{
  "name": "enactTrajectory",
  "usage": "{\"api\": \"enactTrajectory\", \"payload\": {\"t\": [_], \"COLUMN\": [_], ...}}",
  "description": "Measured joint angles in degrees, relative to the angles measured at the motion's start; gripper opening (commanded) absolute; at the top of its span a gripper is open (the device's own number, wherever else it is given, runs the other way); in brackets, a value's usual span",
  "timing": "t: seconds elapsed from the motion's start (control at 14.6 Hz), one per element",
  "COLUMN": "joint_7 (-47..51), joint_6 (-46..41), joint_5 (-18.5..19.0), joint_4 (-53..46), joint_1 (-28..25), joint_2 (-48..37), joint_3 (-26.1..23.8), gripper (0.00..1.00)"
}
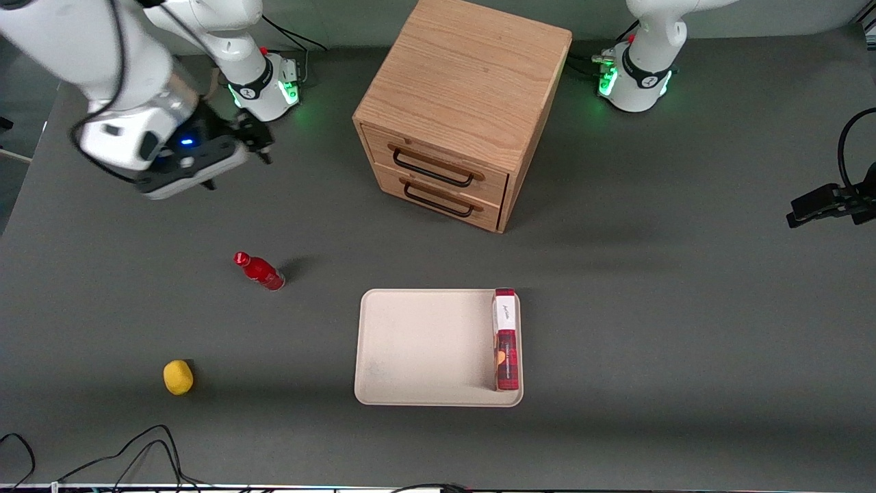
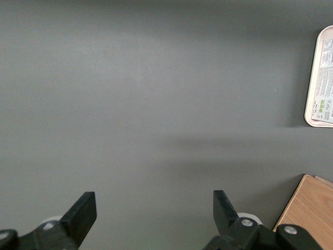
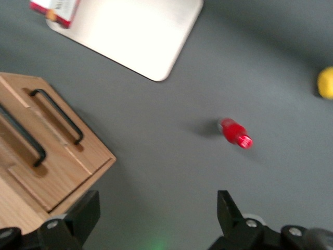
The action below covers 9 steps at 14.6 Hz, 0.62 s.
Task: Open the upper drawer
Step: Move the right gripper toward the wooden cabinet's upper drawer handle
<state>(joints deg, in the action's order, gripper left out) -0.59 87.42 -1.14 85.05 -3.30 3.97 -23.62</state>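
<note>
Above table (image 1: 102,287), pincer (image 3: 158,219) agape.

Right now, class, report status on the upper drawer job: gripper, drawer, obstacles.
Gripper open, high above table, toward working arm's end. Upper drawer shut, handle untouched. Red bottle nearer the front camera, off the path.

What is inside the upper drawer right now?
Nothing of its inside shows: the upper drawer sits shut, flush in the cabinet, so only its front and handle are visible. The gripper hovers open, away toward the working arm's end.
</note>
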Motion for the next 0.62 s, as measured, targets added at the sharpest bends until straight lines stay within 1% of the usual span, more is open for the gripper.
{"api": "enactTrajectory", "payload": {"t": [0.14, 0.27, 0.48, 0.62], "joint_7": [0.00, 0.00, -1.76, -4.26], "joint_6": [0.64, 1.00, 4.08, 6.15], "joint_5": [-0.01, -0.02, -0.01, -0.01], "joint_4": [-2.12, -4.01, -5.38, -5.74], "joint_1": [-4.51, -7.61, -9.68, -11.30], "joint_2": [2.02, 4.27, 7.95, 10.02], "joint_3": [-0.37, -1.99, -5.74, -6.45], "gripper": [1.00, 1.00, 1.00, 1.00]}}
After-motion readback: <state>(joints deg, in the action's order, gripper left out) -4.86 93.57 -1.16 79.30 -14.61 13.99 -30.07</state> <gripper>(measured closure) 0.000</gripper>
